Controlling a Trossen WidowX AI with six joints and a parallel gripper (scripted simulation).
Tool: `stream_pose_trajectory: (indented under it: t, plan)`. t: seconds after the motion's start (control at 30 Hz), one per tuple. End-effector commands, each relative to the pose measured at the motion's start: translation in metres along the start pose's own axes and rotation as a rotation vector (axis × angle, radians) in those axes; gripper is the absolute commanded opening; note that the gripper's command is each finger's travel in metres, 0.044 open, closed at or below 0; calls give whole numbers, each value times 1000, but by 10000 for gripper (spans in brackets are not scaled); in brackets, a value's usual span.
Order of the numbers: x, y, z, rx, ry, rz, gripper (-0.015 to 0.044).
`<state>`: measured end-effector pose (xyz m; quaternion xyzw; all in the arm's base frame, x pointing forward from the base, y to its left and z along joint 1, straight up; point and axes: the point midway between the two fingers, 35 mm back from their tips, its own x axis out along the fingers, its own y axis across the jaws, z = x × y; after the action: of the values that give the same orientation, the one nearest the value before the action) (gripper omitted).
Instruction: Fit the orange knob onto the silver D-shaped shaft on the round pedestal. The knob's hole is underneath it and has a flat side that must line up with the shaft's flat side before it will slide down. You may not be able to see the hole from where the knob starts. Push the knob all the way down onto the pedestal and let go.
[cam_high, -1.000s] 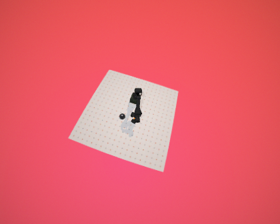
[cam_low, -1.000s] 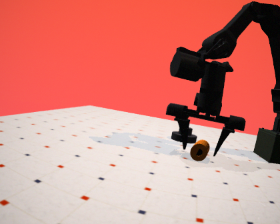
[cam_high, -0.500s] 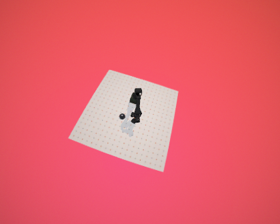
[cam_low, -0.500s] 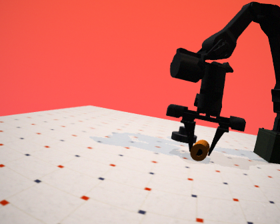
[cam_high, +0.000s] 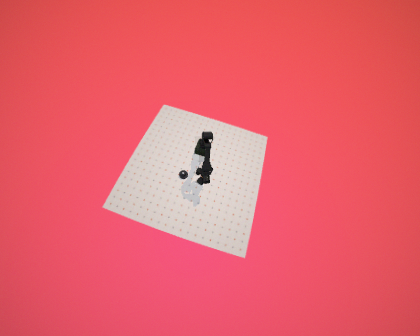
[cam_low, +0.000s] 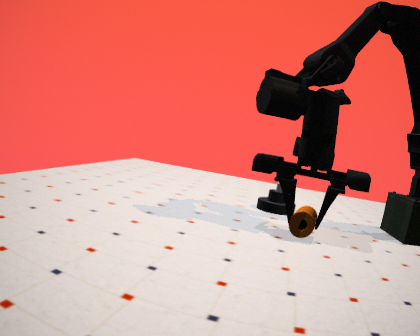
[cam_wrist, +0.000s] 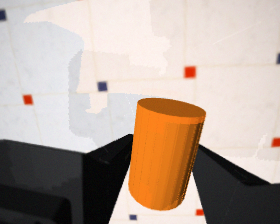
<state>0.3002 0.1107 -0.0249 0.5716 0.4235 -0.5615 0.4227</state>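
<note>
The orange knob lies on its side between the fingers, at or just above the mat. Its end with a dark hole faces the exterior view; the hole's flat side is not clear. The wrist view shows its plain end and side. My gripper points down and is shut on the knob, a finger on each side. The dark round stepped pedestal stands apart from the knob, partly behind a finger in the exterior view. Its shaft is not clear. The knob cannot be made out in the top view.
The white mat has small red and navy squares. The arm's dark base stands at the right in the exterior view. Pale blue-grey shadows of the arm lie across the mat near the pedestal.
</note>
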Motion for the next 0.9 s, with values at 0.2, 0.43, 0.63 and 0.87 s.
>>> stream_pose_trajectory:
  t: [0.2,0.43,0.63,0.87]
  plan:
    - [-7,3,-2,-178,6,15,179]
    - [-7,3,-2,-389,5,15,179]
    - [-7,3,-2,-443,4,16,179]
    - [-7,3,-2,-678,2,16,179]
